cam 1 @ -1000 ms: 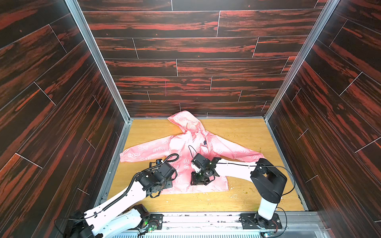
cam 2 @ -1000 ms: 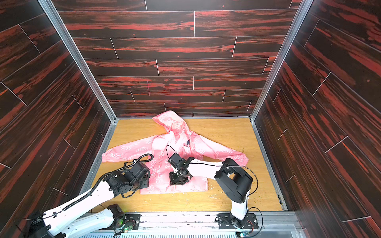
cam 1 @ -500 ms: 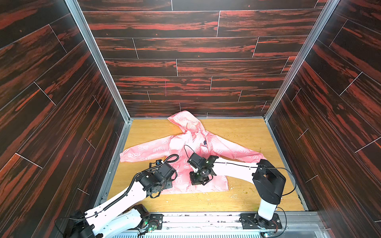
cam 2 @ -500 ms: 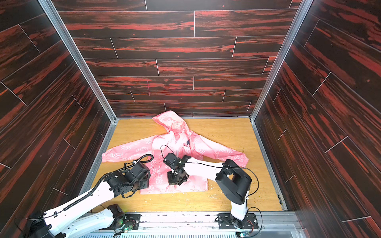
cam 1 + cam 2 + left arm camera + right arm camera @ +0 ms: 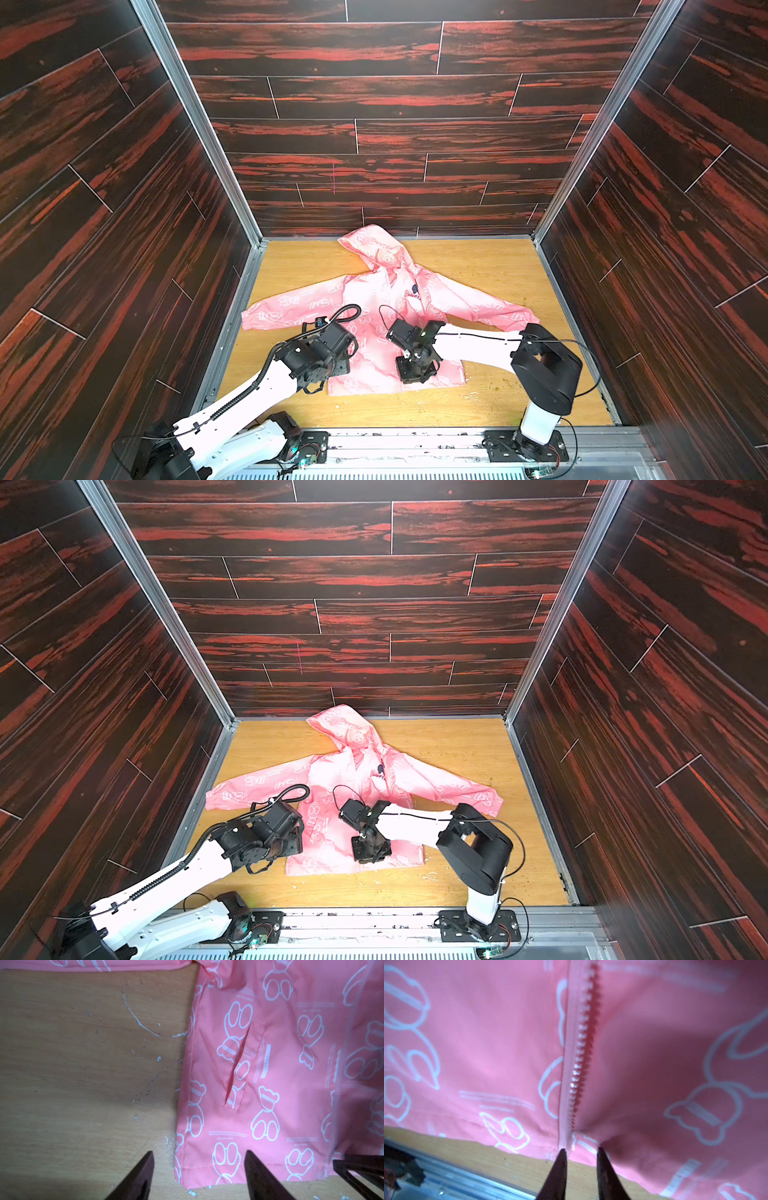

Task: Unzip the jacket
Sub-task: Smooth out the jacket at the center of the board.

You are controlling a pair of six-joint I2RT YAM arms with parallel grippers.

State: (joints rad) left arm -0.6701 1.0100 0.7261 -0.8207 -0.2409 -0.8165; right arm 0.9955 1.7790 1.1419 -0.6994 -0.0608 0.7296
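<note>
The pink jacket (image 5: 386, 291) (image 5: 353, 766) lies flat on the wooden floor, hood toward the back wall and sleeves spread. My left gripper (image 5: 199, 1152) (image 5: 332, 361) is open. Its fingers straddle the hem corner at the jacket's (image 5: 270, 1064) left side. My right gripper (image 5: 581, 1149) (image 5: 415, 372) (image 5: 370, 850) stands at the bottom of the zipper (image 5: 578, 1059), its jaws a small way apart. Its tips touch the hem, and floor shows through the gap between them. One row of zipper teeth is bare, and the panel beside it is puckered and shadowed.
Dark wood-panel walls (image 5: 374, 137) close in the back and both sides. A metal rail (image 5: 415, 440) with both arm bases runs along the front edge. Bare wooden floor (image 5: 490, 270) surrounds the jacket, with white flecks and scratches (image 5: 137, 1020).
The right wrist shifted slightly left over the lower zipper, then came back toward the hem. The left arm has barely moved.
</note>
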